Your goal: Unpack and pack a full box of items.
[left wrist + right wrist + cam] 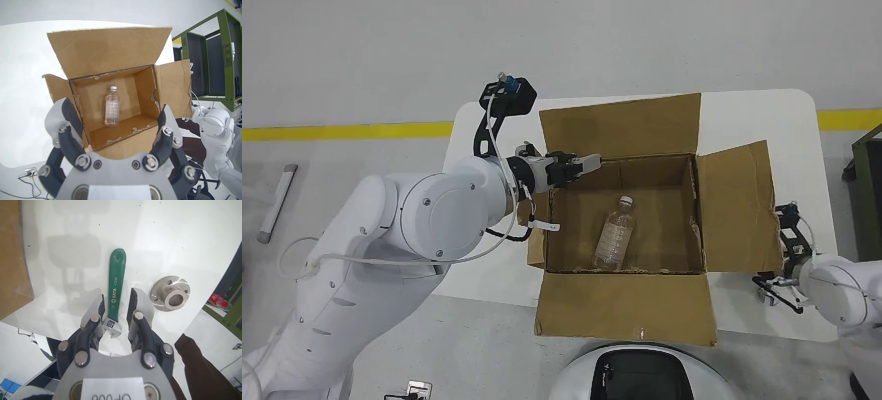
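Note:
An open cardboard box [737, 205] stands mid-table with its flaps spread. One clear plastic bottle [614, 232] with a white cap lies on its floor. My left gripper [580, 165] hovers open above the box's edge, looking down at the bottle [111, 113] from outside the box wall [143, 91]. My left gripper [116, 104] holds nothing. Beside the box's other side, my right gripper [117, 294] is low over the table, open, its fingers on either side of a green-handled wrench [115, 275] lying flat. A metal flange [170, 292] rests beside the wrench.
The white table [762, 110] ends close behind the right gripper [787, 235]. A green metal rack [217, 66] stands off the table's end, with a red-capped bottle [219, 300] in it. The box flap [11, 256] rises next to the wrench.

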Controlling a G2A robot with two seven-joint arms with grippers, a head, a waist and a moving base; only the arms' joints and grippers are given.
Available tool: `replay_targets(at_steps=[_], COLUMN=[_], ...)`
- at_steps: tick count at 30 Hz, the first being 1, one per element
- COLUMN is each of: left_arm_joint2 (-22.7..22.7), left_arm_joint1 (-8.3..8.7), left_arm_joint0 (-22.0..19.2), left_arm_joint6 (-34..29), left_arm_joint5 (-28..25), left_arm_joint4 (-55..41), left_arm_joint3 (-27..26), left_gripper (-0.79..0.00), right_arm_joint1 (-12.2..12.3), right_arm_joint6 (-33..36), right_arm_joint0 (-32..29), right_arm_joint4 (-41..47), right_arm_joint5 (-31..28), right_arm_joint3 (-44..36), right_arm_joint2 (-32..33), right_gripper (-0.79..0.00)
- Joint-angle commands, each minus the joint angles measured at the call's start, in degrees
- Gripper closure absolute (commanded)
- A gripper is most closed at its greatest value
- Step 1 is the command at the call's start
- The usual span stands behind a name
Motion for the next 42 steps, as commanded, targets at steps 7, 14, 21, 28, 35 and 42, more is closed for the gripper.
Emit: replay_targets(at_steps=[7, 14, 21, 28, 35, 42], left_arm_joint2=[0.0, 0.0, 0.0, 0.0, 0.0, 0.0], left_arm_joint1=[0.0, 0.0, 0.0, 0.0, 0.0, 0.0], left_arm_joint0=[0.0, 0.0, 0.0, 0.0, 0.0, 0.0], left_arm_joint6=[0.0, 0.0, 0.0, 0.0, 0.0, 0.0], left_arm_joint5=[0.0, 0.0, 0.0, 0.0, 0.0, 0.0], left_arm_joint4=[0.0, 0.0, 0.0, 0.0, 0.0, 0.0], left_arm_joint3=[0.0, 0.0, 0.0, 0.0, 0.0, 0.0], left_gripper=[-0.785, -0.785, -0.785, -0.785, -0.785, -0.785], right_arm_joint1=[-0.09, -0.22, -0.26, -0.2, -0.2, -0.95], right_arm_joint6=[0.36, -0.07, -0.27, -1.05, -4.03, -12.86], right_arm_joint0=[0.51, 0.26, 0.19, -0.08, -0.76, -2.25], right_arm_joint4=[-1.38, -1.66, -1.37, -0.59, 6.3, 32.57], right_arm_joint5=[0.73, 1.34, 1.39, 1.76, 3.9, 3.52], right_arm_joint3=[1.08, 1.82, 2.19, 0.44, -3.33, -6.35], right_arm_joint2=[-1.51, -2.34, -2.06, 0.14, 7.95, 24.89], right_gripper=[-0.292, -0.243, -0.025, 0.0, 0.0, 0.0])
